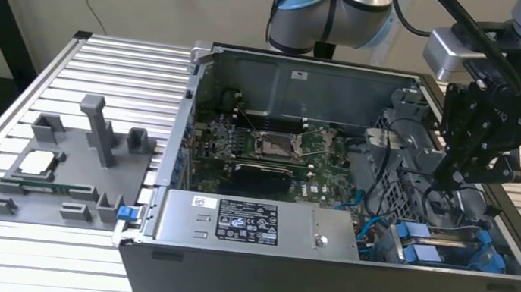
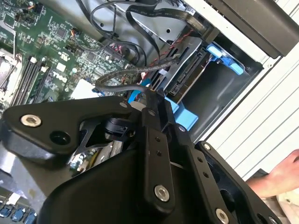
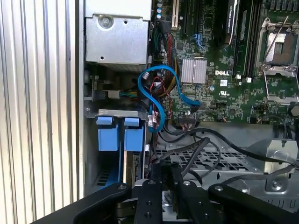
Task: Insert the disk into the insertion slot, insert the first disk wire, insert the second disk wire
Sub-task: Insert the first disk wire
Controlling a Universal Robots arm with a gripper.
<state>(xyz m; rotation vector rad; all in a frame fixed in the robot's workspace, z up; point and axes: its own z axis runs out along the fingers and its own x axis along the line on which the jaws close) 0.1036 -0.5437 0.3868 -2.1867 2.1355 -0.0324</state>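
Observation:
The disk point(image 2: 186, 74) sits inside the insertion slot point(image 2: 219, 88), its blue carrier point(image 2: 187, 116) showing beneath it. In the first wrist view the blue carrier tabs point(image 3: 133, 135) stand side by side at the slot's point(image 3: 100, 112) mouth. In the exterior view the blue carrier point(image 1: 424, 253) lies in the case's near right corner. My gripper point(image 2: 153, 95) hangs just above the disk's connector edge, shut on the end of a black disk wire point(image 2: 119, 86). It reaches down into the case's right side point(image 1: 447, 184). Its fingertips point(image 3: 154, 173) sit over the bay.
A blue cable point(image 3: 156, 93) loops beside the motherboard point(image 3: 224, 70). The silver power-supply box point(image 1: 260, 226) fills the case's front. A perforated metal cage point(image 3: 210, 158) and loose black cables lie by the gripper. A grey fixture plate point(image 1: 64, 164) rests on the slatted table. A hand point(image 2: 280, 179) shows outside the case.

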